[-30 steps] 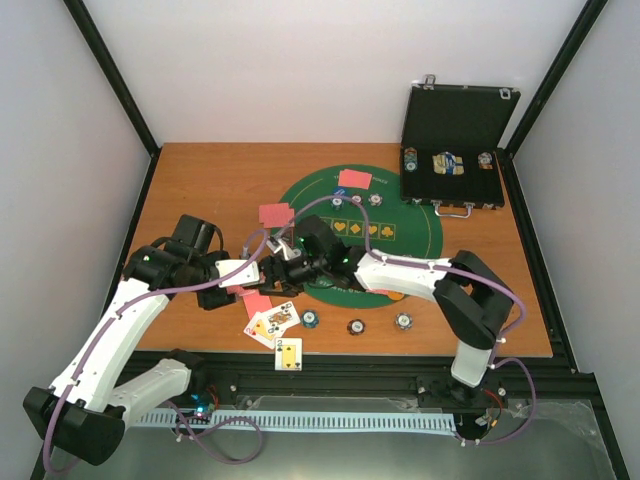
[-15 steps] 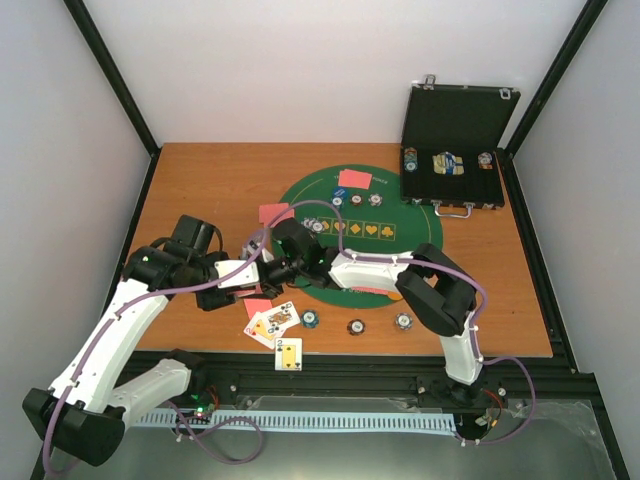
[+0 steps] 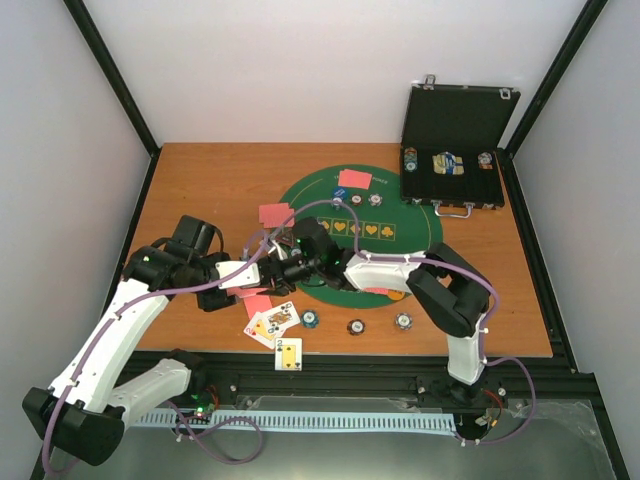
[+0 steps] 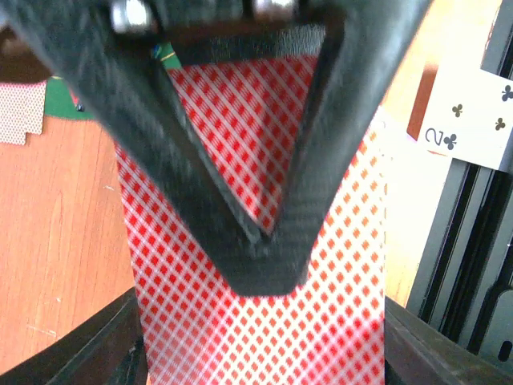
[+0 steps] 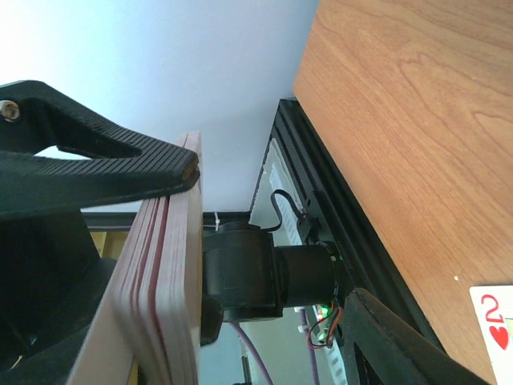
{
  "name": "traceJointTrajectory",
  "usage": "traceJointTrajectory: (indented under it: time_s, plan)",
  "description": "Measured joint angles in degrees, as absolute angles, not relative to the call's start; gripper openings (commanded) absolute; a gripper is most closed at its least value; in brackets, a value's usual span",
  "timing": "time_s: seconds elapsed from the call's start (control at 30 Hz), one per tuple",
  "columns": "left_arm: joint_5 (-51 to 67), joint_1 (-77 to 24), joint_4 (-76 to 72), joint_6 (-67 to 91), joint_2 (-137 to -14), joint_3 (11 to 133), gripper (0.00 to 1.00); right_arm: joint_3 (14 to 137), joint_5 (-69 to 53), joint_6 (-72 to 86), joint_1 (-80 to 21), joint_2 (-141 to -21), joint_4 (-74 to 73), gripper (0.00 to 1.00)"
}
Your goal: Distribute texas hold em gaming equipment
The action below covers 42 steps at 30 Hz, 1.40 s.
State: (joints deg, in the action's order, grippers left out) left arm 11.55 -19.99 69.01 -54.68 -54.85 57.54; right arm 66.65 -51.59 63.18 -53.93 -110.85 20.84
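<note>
Left wrist view: the left gripper (image 4: pixel 264 237) is clamped on the deck of red-backed cards (image 4: pixel 264 337), its two fingers holding it from either side. The deck hangs above the near left part of the table (image 3: pixel 200 180), just off the left rim of the green mat (image 3: pixel 420 235).

In the right wrist view the right gripper (image 5: pixel 272 233) has its jaws apart. The left gripper's finger lies against the deck's edge, and the right gripper's lower one is well away from it.

My worry is the pick. The deck edge shows many layers, so the right jaws may catch several cards and not only one. If they pull while the left grip is tight, the whole deck could twist or slide out. Loose cards would then fall on the face-up cards (image 3: pixel 272 322) and the chips (image 3: pixel 311 320) near the near edge, or go over that edge.
</note>
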Motion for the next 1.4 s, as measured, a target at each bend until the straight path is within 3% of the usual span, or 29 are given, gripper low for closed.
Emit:
traceJointTrajectory:
  time_s: [0.23,0.5,0.67,0.73,0.87,1.17,1.4]
  plan:
    - [10.72,-19.99,69.19,-54.7,-54.85,57.52,0.27,65.49,-52.01,61.95,-52.45,-109.23,19.46,0.55]
    - [10.5,-19.99,69.17,-54.7,-54.59,57.52,0.27,66.0,-52.36,61.67,-52.01,-107.81,15.94,0.59]
    - [10.02,-19.99,69.08,-54.72,-53.98,57.45,0.28,66.37,-52.25,60.1,-51.72,-105.25,11.42,0.29]
    - [9.8,-19.99,69.06,-54.72,-53.91,57.39,0.27,66.67,-52.29,59.22,-51.72,-104.27,9.93,0.24]
    - [9.47,-19.99,69.08,-54.74,-53.91,57.1,0.28,67.2,-52.21,57.63,-51.7,-103.42,7.29,0.05]
    - [9.08,-19.99,68.9,-54.89,-53.91,56.73,0.27,68.62,-52.6,51.77,-49.25,-100.66,-2.09,0.03]
    - [8.56,-19.99,69.01,-54.87,-54.02,56.73,0.27,76.01,-44.47,36.88,-38.94,-98.21,-23.2,0.03]
